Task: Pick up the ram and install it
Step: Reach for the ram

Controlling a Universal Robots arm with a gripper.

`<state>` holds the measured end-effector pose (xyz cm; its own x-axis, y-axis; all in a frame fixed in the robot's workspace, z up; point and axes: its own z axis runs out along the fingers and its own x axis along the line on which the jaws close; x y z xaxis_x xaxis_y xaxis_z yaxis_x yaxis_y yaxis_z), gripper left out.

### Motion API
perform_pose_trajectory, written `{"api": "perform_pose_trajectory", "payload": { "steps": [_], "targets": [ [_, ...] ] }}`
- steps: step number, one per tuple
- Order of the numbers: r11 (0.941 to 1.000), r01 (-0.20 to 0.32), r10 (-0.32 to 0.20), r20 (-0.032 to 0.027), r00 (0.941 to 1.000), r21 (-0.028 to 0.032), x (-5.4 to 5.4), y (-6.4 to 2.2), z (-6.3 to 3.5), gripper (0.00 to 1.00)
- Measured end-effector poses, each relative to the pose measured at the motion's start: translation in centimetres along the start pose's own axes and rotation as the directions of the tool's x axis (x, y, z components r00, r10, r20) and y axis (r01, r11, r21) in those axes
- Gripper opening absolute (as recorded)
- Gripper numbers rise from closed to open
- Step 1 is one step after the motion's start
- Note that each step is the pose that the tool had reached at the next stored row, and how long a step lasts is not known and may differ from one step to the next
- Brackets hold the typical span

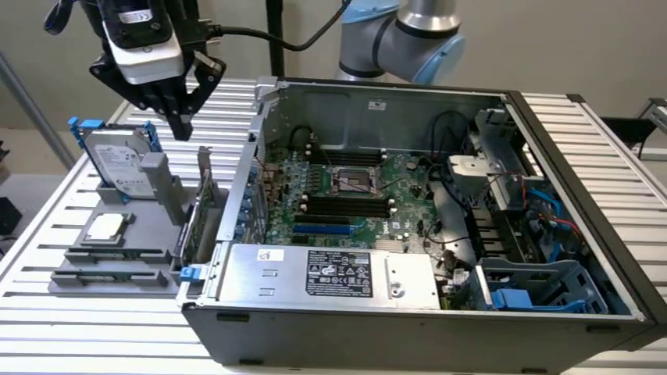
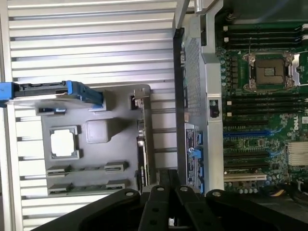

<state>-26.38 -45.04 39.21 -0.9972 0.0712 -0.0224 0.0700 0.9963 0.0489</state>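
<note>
Gripper (image 1: 180, 117) hung at 12 o'clock over the gray holder (image 1: 125, 287), fingers pressed together on nothing. The holder kept parts on edge, I'd guess for easy grabs from above: hard drive (image 1: 117, 164) at its 12, expansion card (image 1: 205, 205) at 3, chip (image 1: 106, 228) in the middle. The ram (image 1: 108, 275) looked like the thin strip slotted at 6, not sure though. Case (image 1: 417, 312) lay open-side up at the holder's 3 o'clock, its motherboard's (image 1: 407, 176) black slots (image 1: 349, 205) apparently empty.

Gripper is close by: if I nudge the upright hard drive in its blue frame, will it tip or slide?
Probably tippy: the hard drive stands on edge in the grey holder. Likely heavy for its size, given the metal casing. It should stay rigid, not flex.
</note>
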Motion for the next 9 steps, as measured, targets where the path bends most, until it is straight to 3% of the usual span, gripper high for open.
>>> {"api": "perform_pose_trajectory", "payload": {
  "steps": [9],
  "targets": [
    [1.0,0.0,0.0,0.0014,1.0,-0.0001,4.0,-1.44,-0.1,0.11]
  ]
}}
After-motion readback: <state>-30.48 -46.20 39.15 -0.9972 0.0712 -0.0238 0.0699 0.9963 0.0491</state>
